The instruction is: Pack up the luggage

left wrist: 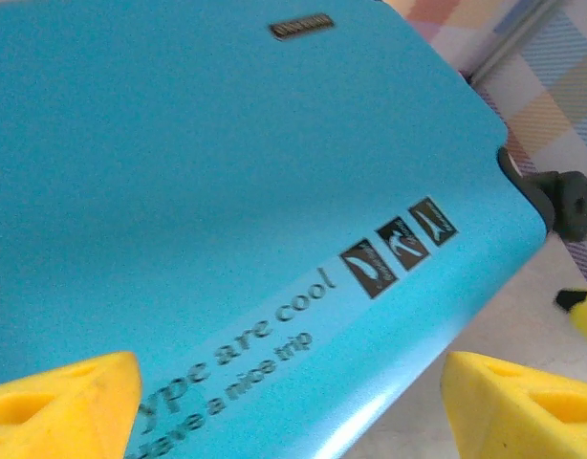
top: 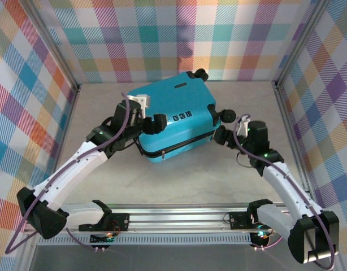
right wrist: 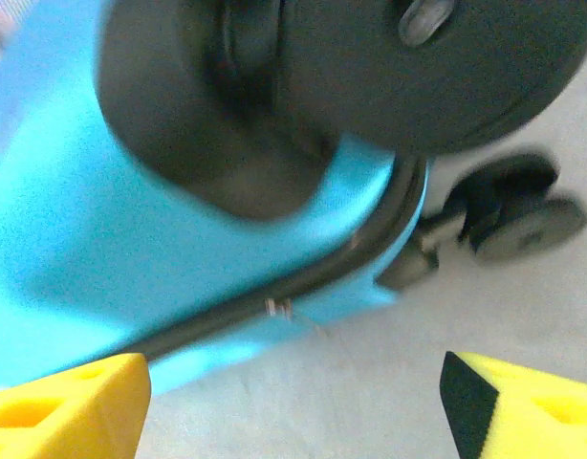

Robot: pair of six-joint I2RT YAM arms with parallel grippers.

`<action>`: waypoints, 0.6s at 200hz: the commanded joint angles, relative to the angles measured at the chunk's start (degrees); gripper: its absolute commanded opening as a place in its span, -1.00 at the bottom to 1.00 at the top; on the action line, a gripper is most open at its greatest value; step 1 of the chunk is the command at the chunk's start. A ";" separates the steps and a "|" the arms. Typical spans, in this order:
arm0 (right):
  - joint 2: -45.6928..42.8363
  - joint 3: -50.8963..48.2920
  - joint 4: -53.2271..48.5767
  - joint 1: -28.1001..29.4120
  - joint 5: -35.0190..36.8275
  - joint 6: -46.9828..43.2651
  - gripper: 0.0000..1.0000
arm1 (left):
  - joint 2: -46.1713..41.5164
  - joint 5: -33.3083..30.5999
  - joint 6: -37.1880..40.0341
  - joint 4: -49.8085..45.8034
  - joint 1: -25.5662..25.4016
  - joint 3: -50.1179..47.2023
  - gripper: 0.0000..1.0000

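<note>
The luggage [top: 176,121], a closed turquoise hard-shell suitcase, lies flat and skewed in the middle of the table. My left gripper [top: 155,123] hangs open over its near-left part. In the left wrist view the shell [left wrist: 227,143], its dark labels [left wrist: 399,244] and a wheel [left wrist: 566,203] show, and the suitcase's edge runs between the wide-apart yellow fingertips [left wrist: 64,402]. My right gripper [top: 223,135] is open at the right corner, just below a black wheel [top: 228,116]. Its wrist view has that wheel [right wrist: 370,67] close above, the zipper band [right wrist: 303,277], and bare table between the fingertips [right wrist: 523,406].
Plaid walls with metal corner posts [top: 281,107] close in the table on three sides. An aluminium rail [top: 173,217] carries both arm bases along the near edge. Bare beige table [top: 185,180] lies in front of the suitcase, and a second wheel [right wrist: 523,225] sticks out at the suitcase's far corner.
</note>
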 commanded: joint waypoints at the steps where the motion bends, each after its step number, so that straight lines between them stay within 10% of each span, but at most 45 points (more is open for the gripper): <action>1: -1.93 -5.75 5.90 4.20 7.57 0.97 0.47 | 1.77 -2.06 -2.70 3.28 -2.23 -0.19 0.63; 120: 11.58 -8.05 21.42 10.94 14.50 -1.52 -0.22 | 2.19 -10.50 -14.91 25.99 -19.58 -18.60 0.59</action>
